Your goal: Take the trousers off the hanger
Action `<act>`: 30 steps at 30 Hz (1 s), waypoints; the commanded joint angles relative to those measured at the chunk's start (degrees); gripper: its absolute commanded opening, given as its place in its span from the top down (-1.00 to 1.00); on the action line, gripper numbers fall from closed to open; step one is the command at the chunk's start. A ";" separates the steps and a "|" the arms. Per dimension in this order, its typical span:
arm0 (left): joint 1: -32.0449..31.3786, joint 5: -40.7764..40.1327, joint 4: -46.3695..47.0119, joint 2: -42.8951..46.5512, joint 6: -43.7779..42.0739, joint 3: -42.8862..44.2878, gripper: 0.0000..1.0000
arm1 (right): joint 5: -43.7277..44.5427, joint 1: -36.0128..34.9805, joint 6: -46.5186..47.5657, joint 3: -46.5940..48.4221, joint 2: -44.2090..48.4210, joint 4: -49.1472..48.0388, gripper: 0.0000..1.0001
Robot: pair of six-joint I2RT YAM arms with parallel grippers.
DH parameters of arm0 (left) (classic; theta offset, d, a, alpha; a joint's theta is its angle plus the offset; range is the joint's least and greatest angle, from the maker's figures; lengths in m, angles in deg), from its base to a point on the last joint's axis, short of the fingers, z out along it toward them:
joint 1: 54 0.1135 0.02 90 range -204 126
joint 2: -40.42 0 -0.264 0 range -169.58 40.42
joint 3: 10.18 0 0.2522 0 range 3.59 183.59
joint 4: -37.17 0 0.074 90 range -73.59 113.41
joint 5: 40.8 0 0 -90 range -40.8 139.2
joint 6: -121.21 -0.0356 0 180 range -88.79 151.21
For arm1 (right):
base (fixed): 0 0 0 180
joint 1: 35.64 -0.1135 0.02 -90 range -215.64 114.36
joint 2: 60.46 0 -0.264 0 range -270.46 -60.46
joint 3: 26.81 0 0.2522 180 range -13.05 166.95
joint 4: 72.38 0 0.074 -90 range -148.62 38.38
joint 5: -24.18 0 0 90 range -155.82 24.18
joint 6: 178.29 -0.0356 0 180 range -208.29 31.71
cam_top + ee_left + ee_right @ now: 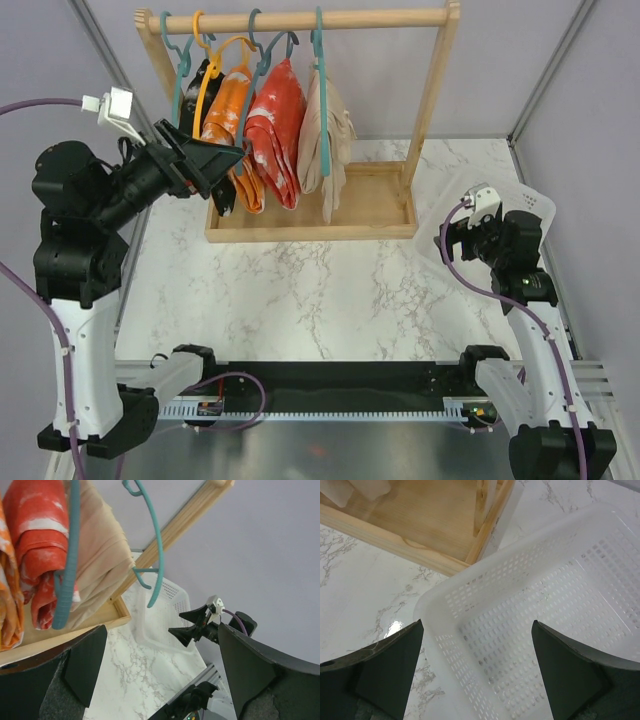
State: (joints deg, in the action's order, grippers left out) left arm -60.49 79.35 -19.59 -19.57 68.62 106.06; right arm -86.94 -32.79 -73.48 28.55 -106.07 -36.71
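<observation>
Four folded trousers [275, 130] hanging: black, orange, red, beige; left gripper [160, 655], right gripper [477, 650] spread.

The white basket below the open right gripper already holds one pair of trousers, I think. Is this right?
Not quite. The white basket below the open right gripper holds nothing. The right wrist view shows its perforated floor and walls bare, with no cloth inside. The rest of your statement is correct.

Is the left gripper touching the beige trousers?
Apart. In the left wrist view the wooden base shows between the left gripper and the beige trousers; jaws open, empty.
</observation>
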 commanded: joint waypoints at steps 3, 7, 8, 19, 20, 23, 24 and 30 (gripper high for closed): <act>-13.17 -7.36 3.45 -3.46 0.83 5.27 -1.00 | -0.41 0.05 1.63 -0.12 1.31 -0.82 -0.96; -28.38 -19.41 3.10 -9.70 -4.08 9.83 -1.00 | 1.00 0.14 1.89 -0.38 1.66 -0.82 -0.96; -29.46 -23.17 3.01 -12.32 -4.88 10.72 -1.00 | 1.26 0.05 1.89 -0.47 2.09 -0.73 -0.96; -34.65 -43.41 0.99 -30.61 -13.93 26.18 -0.90 | 1.44 1.28 2.15 -1.09 3.94 -0.47 -0.96; -34.74 -46.64 0.82 -31.32 -14.38 26.72 -0.87 | 1.44 1.37 2.15 -1.17 4.03 -0.47 -0.96; -34.74 -51.14 0.82 -34.23 -15.96 28.21 -0.85 | 1.53 1.63 2.15 -1.17 4.56 -0.38 -0.96; -34.83 -52.03 0.82 -35.02 -16.83 29.00 -0.84 | 1.53 1.63 2.15 -1.26 4.56 -0.38 -0.96; -34.83 -57.22 0.82 -39.59 -20.61 31.90 -0.63 | 1.35 2.33 2.07 -1.35 5.26 -0.38 -0.96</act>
State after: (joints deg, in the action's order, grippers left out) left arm -95.13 28.23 -19.79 -58.04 52.88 134.76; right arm -85.28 -30.89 -71.97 27.57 -101.61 -36.68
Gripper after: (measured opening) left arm 0.827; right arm 0.982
